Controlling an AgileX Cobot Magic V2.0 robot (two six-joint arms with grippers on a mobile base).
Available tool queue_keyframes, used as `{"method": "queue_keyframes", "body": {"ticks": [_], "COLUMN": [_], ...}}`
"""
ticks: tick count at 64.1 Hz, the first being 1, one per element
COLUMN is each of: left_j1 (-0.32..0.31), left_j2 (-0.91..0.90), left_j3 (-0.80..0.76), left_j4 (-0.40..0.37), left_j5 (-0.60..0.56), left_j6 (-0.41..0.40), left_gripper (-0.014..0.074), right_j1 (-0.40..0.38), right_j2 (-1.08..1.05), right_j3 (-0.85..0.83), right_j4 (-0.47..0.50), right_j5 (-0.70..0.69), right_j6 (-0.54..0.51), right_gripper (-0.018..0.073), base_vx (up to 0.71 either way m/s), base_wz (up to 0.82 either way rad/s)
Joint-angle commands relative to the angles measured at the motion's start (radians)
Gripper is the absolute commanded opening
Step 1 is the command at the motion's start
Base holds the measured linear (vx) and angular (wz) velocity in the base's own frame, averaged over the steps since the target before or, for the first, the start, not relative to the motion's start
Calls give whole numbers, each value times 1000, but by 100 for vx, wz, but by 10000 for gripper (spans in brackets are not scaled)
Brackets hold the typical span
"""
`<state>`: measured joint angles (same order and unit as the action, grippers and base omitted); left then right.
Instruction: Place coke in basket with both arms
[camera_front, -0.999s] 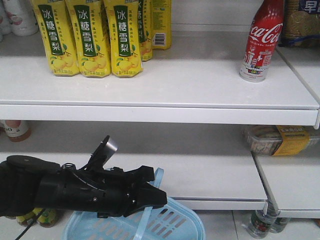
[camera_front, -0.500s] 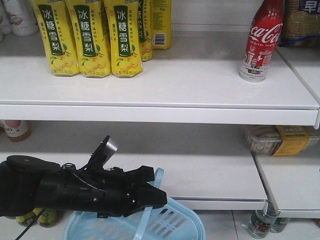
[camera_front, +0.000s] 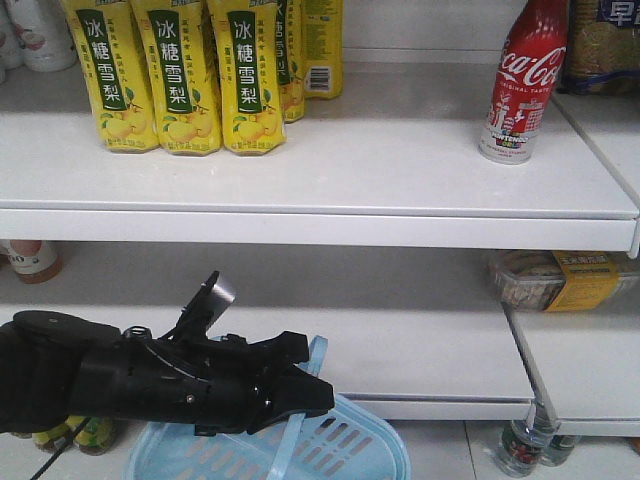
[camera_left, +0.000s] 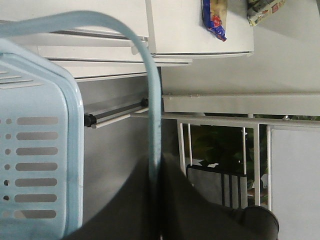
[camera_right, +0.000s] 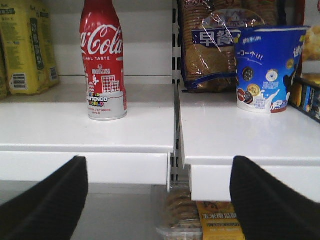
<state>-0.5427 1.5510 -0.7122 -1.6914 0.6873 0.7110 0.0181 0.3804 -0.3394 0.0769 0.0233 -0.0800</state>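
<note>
Fingers of the right gripper stand wide apart and empty, low in the wrist view, while the left gripper, lower left in the front view, is pinched on the basket's handle. We see a broad white shelf, smooth and hard; below it is the basket, pale blue slotted plastic, light and slightly flexible. Yellow cartons fill the upper left. The coke stands upright at upper right, alone. We judge it rigid, glossy and rather slippery, heavy if full; we would take it around the straight lower body, not the tapering neck, where it could slide
</note>
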Motion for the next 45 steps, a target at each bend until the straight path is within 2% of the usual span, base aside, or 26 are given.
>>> {"method": "queue_keyframes", "body": {"ticks": [1,16,30,45], "left_j1": [-5,-5,-5,-5], "left_j2": [-44,-44,-44,-44], "left_j3": [-22,-22,-22,-22], "left_j4": [-93,-93,-93,-93], "left_j5": [51,51,51,51], "left_j6": [5,5,5,5], "left_gripper": [-6,-6,-6,-6], "right_j1": [-5,-5,3,167], "right_j2": [63,204,336,476], "right_j3": [-95,-237,-390,-532], "right_j4": [-26,-20,-17,-82], "right_j5": [-54,-84,-83,-77], "right_j6": [-5,-4,43,17], "right_gripper": [557,557,557,557], "base_vx": [0,0,0,0], "base_wz": [0,0,0,0]}}
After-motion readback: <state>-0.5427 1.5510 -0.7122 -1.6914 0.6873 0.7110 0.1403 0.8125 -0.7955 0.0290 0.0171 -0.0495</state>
